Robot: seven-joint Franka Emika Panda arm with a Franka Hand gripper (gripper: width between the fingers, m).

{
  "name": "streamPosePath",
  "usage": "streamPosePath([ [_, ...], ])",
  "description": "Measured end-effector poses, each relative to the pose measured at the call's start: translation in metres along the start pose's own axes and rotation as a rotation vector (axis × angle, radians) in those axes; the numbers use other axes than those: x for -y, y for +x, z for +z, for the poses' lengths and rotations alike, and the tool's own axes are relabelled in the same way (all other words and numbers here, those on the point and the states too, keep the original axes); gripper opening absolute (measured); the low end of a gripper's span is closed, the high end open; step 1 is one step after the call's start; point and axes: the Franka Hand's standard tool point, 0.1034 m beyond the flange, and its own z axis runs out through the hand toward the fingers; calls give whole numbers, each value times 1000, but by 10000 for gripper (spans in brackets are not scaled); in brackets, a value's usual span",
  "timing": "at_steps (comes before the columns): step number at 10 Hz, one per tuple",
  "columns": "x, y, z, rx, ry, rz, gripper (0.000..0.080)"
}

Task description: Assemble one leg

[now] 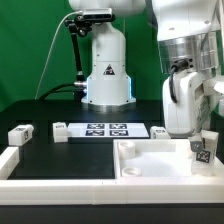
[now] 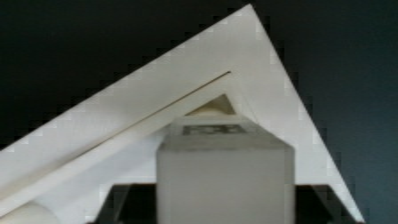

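My gripper [image 1: 203,146] clamps a leg [image 1: 204,150], long axis upright, just above the tray [image 1: 150,160] corner at its six o'clock (two spare legs [image 1: 20,133] lie far at nine).

My arm [image 1: 185,60] reads white and pale grey, with dark seams at the joints; the leg [image 1: 204,150] at my gripper [image 1: 203,140] is white and carries a black-and-white square tag on its face; in the wrist view the same leg [image 2: 224,180] shows off-white, with a dark printed band near its upper edge; the tray-like part [image 1: 165,163] is plain white, and its corner [image 2: 196,110] appears cream against black; the marker board [image 1: 108,130] is white with black square patterns; the loose legs [image 1: 20,134] are white with dark tags; the table [image 1: 60,155] is black; the backdrop [image 1: 30,50] is green.
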Motion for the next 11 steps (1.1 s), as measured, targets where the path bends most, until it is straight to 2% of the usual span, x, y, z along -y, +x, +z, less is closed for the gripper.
streamPosePath([
  [3, -1, 0, 1, -2, 2, -44, 299],
  [4, -1, 0, 1, -2, 3, -44, 511],
  [5, -1, 0, 1, -2, 3, -45, 511],
  [6, -1, 0, 1, -2, 3, -54, 624],
  [8, -1, -1, 1, -3, 2, -124, 642],
  [11, -5, -4, -2, -54, -44, -592, 649],
])
